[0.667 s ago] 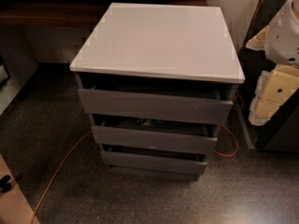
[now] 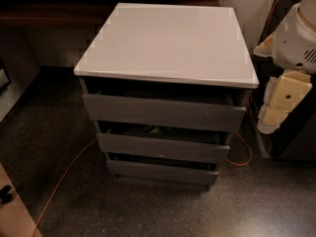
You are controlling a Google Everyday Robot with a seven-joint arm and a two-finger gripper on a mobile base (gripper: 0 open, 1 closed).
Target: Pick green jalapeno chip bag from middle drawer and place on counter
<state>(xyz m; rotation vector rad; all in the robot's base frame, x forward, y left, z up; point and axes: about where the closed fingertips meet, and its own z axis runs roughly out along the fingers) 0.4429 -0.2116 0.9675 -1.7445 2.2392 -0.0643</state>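
The dark grey cabinet stands in the middle of the camera view under its light grey-white counter [image 2: 168,41]. The middle drawer [image 2: 163,146] is pulled out a little. In the gap above its front a small dark green patch shows, the green jalapeno chip bag [image 2: 158,129]; most of it is hidden. My arm is at the right edge, a white joint [image 2: 296,38] above cream parts. The gripper [image 2: 282,101] hangs there, to the right of the cabinet at top-drawer height, apart from the drawers.
The top drawer [image 2: 163,111] and the lowest drawer [image 2: 160,171] are also slightly ajar. An orange cable [image 2: 59,181] runs over the speckled floor on the left and loops at the right of the cabinet. A dark unit [image 2: 296,137] stands at the right, a dark bench [image 2: 49,14] behind.
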